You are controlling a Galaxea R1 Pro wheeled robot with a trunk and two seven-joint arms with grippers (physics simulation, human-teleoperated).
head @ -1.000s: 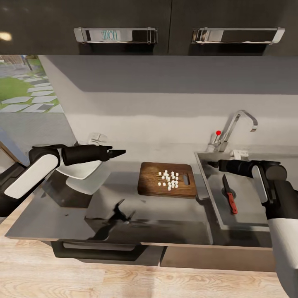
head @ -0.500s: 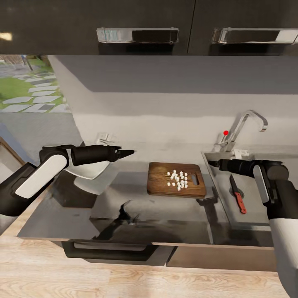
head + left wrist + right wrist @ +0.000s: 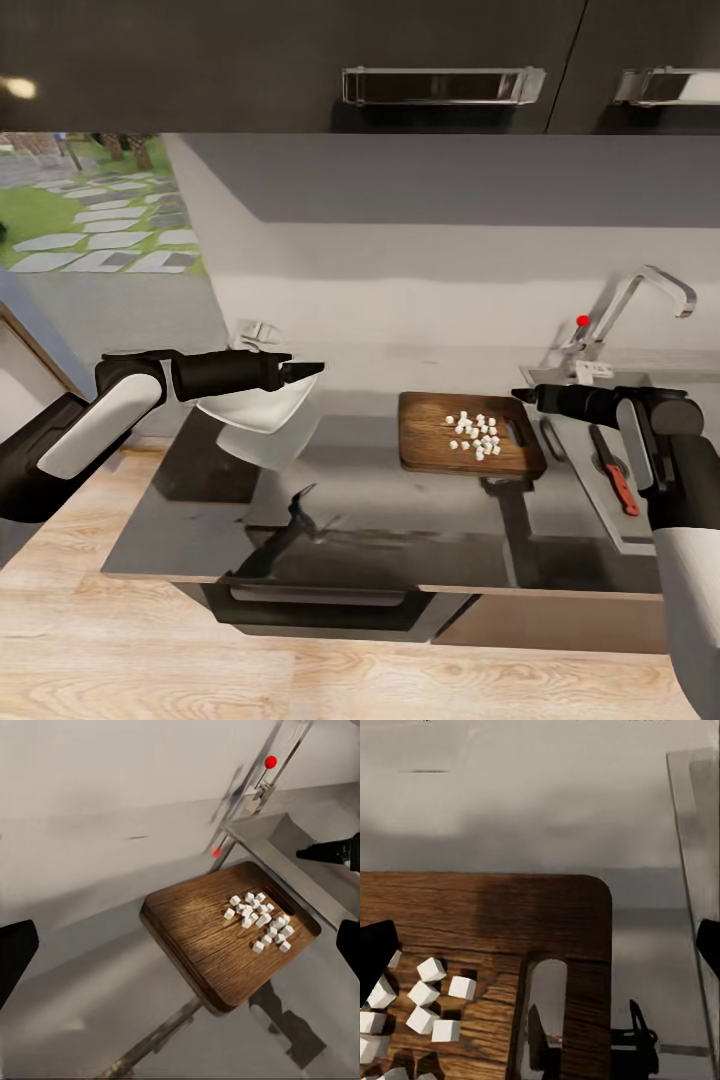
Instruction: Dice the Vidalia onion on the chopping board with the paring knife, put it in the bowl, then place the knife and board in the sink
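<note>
My whole view has swung left since a second ago, so the chopping board (image 3: 471, 436) now sits right of centre; nothing on the bench (image 3: 400, 540) itself shifted. The diced onion (image 3: 478, 433) lies heaped on the board near its slot handle. The paring knife (image 3: 614, 470) is already down in the sink (image 3: 600, 500).

My right gripper (image 3: 520, 394) hangs just over the board's slot end, released, fingers wide in its wrist view. My left gripper (image 3: 310, 370) reaches over the white bowl (image 3: 262, 412); it is open and does not pinch the rim.

Risk: lift the board carelessly and the cubes slide off onto the bench. The bowl stands level, so it should not tip.

No legible writing anywhere.
</note>
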